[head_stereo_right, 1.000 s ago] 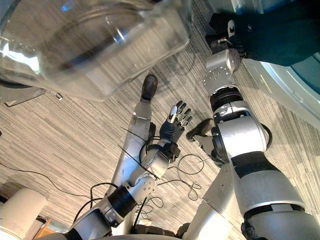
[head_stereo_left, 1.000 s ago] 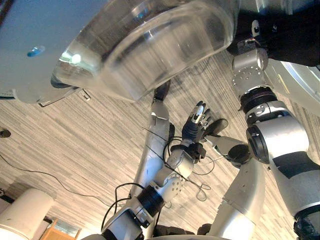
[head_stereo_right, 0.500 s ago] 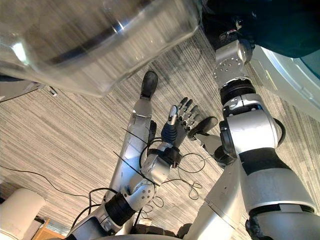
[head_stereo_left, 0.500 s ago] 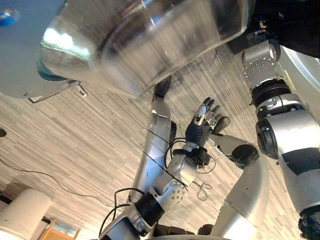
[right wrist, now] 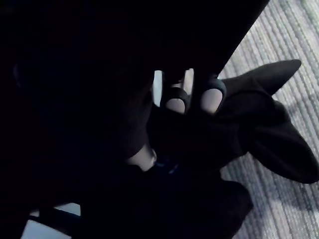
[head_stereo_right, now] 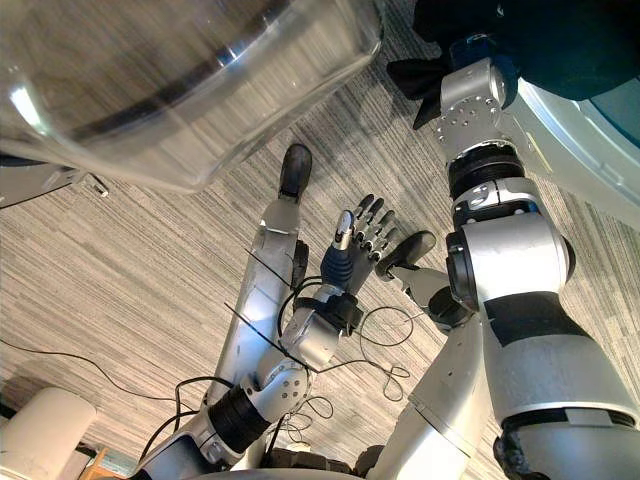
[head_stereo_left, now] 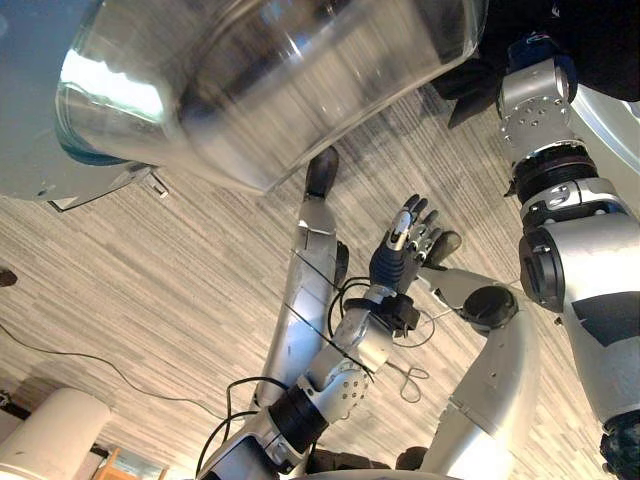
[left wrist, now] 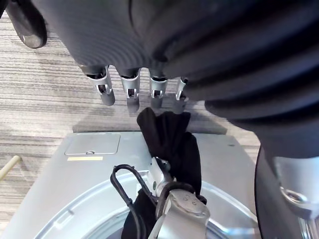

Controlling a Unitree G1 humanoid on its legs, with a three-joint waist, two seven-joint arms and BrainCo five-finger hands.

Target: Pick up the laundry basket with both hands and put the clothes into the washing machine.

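**At the washer** (left wrist: 94, 194), we see the right robot hand (right wrist: 175, 103) buried in a dark cloth (left wrist: 172, 144). Its dark-tipped fingers and thumb curl into the folds and grip the fabric. A loose flap juts out beside them over the carpet (head_stereo_left: 150, 260).

From the head views we find that arm stretched to the far right of the scene. There the cloth bunches round the wrist at the pale round rim (head_stereo_left: 612, 125) of the washer's opening. How far the cloth reaches into the opening we cannot tell.

The washer's clear glass door (head_stereo_left: 280, 90) stands open and bulges across the far left and middle of the scene. The striped grey carpet shows through it.

The left robot hand (head_stereo_left: 402, 248) is held up in the middle of the scene, farther away than the door and well apart from the cloth. Its fingers (left wrist: 105, 90) are straight and slightly spread, the hand open. Past those fingers, in its own wrist view, we look at the washer's grey panel and the curved rim. We also see the right arm there, with the dark cloth draped over its hand.

In the near left corner we make out a white rounded object (head_stereo_left: 50, 438) on the carpet. We cannot tell what it is.
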